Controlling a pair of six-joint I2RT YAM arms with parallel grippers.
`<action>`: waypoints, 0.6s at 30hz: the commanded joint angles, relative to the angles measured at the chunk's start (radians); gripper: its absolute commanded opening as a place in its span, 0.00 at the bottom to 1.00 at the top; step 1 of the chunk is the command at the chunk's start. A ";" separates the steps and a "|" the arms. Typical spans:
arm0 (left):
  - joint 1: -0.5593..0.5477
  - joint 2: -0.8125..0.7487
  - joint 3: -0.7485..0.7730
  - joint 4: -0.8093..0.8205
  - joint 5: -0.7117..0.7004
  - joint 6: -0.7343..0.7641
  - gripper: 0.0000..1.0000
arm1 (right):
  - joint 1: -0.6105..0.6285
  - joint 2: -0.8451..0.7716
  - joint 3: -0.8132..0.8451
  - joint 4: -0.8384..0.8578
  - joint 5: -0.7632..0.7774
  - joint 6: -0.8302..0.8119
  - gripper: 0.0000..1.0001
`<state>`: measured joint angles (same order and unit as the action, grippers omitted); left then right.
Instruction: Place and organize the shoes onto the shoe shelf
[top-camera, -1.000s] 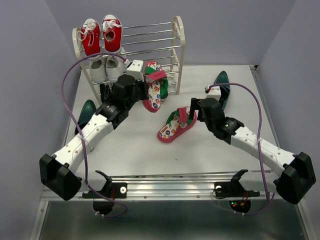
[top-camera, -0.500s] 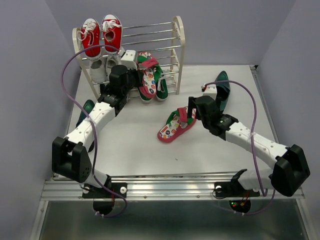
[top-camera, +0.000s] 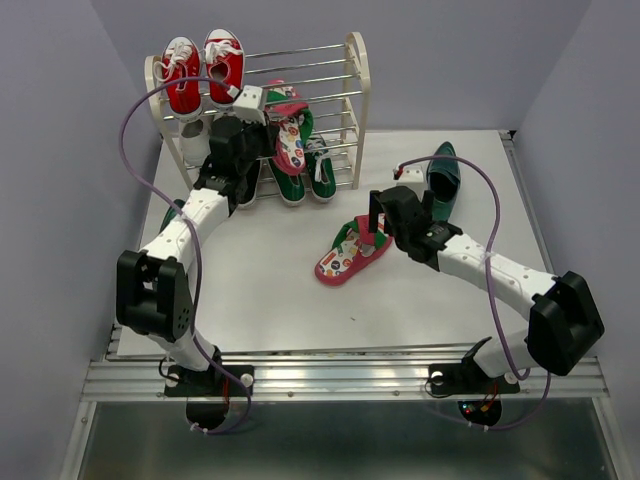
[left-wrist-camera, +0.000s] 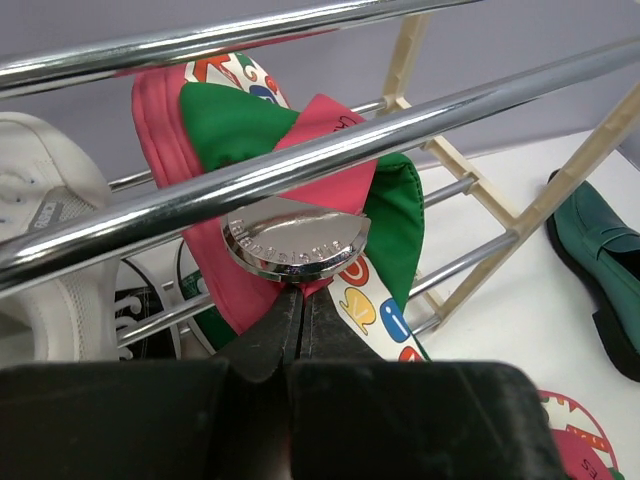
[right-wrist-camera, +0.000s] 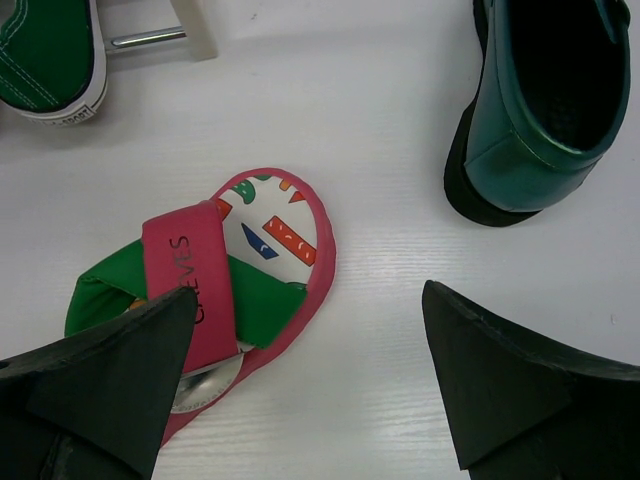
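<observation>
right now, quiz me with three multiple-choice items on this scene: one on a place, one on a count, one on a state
1. On the shoe shelf, the red sneakers sit on: A the top tier; B the middle tier; C the lowest tier.
2. Flip-flops lying flat on the table: A none; B one; C three.
3. The left claw is: A open wide; B shut on the raised flip-flop; C shut on nothing.
Answers: 1 A, both rest on the top rods. 2 B, only the loose flip-flop lies there. 3 B, its tips pinch the pink strap.
</observation>
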<state>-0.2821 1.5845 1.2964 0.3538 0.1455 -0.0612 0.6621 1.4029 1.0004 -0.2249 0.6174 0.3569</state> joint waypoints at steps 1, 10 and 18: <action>0.014 -0.005 0.087 0.212 0.072 0.037 0.00 | 0.005 0.001 0.050 0.032 0.036 0.002 1.00; 0.035 0.063 0.135 0.235 0.094 0.034 0.00 | 0.005 0.004 0.053 0.038 0.041 0.008 1.00; 0.049 0.098 0.130 0.232 -0.003 0.012 0.00 | 0.005 -0.007 0.038 0.039 0.048 0.014 1.00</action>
<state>-0.2443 1.7012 1.3556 0.4305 0.2008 -0.0494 0.6621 1.4094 1.0073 -0.2230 0.6262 0.3592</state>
